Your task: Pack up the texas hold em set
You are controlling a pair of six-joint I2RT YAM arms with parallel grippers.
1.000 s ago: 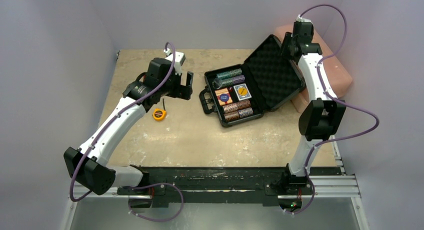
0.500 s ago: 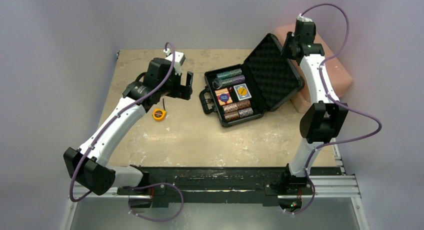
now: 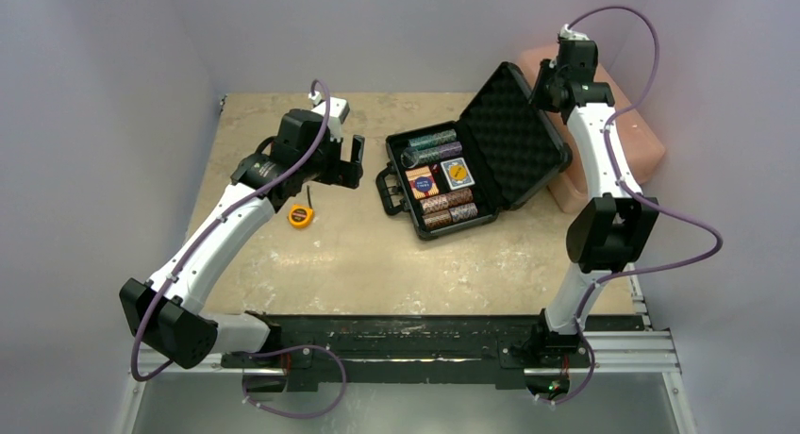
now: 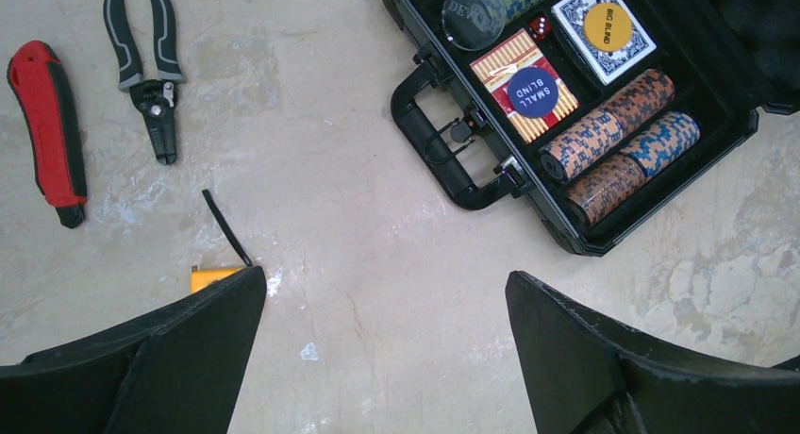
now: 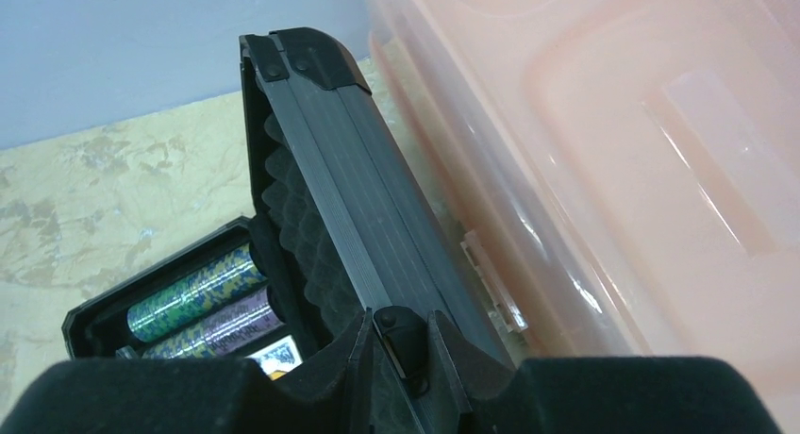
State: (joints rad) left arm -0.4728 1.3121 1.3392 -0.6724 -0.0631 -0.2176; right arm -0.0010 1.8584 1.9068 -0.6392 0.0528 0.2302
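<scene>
While the case [image 3: 443,184] lies open just right of the counter's [image 3: 330,264] middle, nearer the back edge, its long axis runs roughly back to front, slightly slanted. The handle [image 4: 443,156] faces the left edge. The lid [image 3: 514,132] stands tilted on the right side, just beside one pink box [image 3: 627,132] at the right edge.

Inside lie four chip rolls: one green [image 5: 193,288], one purple [image 5: 222,325], and two orange-and-blue [image 4: 608,113] side by side at the near end. There are two decks, red [image 4: 495,68] and blue [image 4: 630,49]. The first carries the SMALL BLIND button [image 4: 531,92], the second the BIG BLIND button [image 4: 605,24]. A third, clear button [image 4: 472,14] and one red die [image 4: 540,26] sit next to them.

Toward the left edge are one pair of pliers [image 4: 151,66], one red-handled knife [image 4: 47,132] and one tape measure [image 3: 300,216].

The right end effector [image 5: 401,335] pinches the lid's top rim. The left end effector [image 4: 385,283] hangs spread wide over bare counter, left of the handle.
</scene>
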